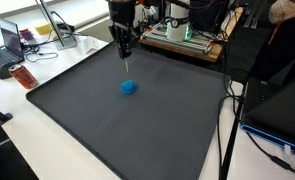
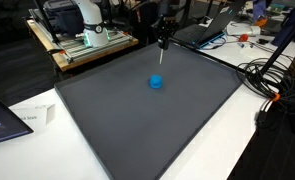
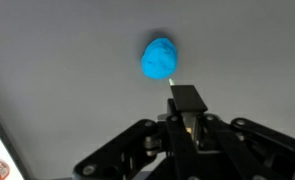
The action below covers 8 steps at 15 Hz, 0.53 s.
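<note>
Pincer (image 1: 125, 47) hangs over the far half of a dark mat (image 1: 137, 135), which covers most of the white desk (image 1: 27, 140). Jaws are drawn together, clamped on a thin pale rod (image 1: 127, 66) that points straight down out of them. In the wrist view the fingers close round a dark block at the rod's upper end, and the grip itself is partly hidden.

Blue lump (image 1: 128, 87): small, rounded, alone on the mat, just below the rod tip and slightly ahead of the pincer. Both exterior views show a gap between tip and lump. In the wrist view the rod runs up to the lump's edge, so contact cannot be told from there.

Risks, as judged:
- Tip looks off the lump's centre. Coming down from here, it could catch the rounded side and send the lump rolling.
- Rod is slender and held at one end. A sideways load could tilt it or slip it in the jaws.
- Tip pressed hard into the mat could bend the rod.
- Cables (image 2: 262, 75) lie well off to the pincer's side, past the mat edge. Only a wide swing would snag them.
</note>
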Tool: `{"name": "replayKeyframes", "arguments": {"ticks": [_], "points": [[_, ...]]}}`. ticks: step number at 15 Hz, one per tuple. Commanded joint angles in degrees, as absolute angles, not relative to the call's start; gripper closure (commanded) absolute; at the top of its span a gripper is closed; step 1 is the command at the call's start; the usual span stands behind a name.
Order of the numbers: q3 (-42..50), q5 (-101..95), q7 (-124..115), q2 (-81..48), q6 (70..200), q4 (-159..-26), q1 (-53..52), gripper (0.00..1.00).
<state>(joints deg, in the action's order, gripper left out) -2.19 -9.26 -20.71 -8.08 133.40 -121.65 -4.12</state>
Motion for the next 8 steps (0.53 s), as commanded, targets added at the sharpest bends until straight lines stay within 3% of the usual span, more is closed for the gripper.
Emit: {"name": "replayKeyframes", "arguments": {"ticks": [1, 8], "points": [[-1.8, -8.2, -20.6, -9.1, 133.0, -120.9, -4.3, 0.97], [-0.4, -7.7, -21.1, -12.9, 134.8, -120.8, -3.8, 0.97]]}}
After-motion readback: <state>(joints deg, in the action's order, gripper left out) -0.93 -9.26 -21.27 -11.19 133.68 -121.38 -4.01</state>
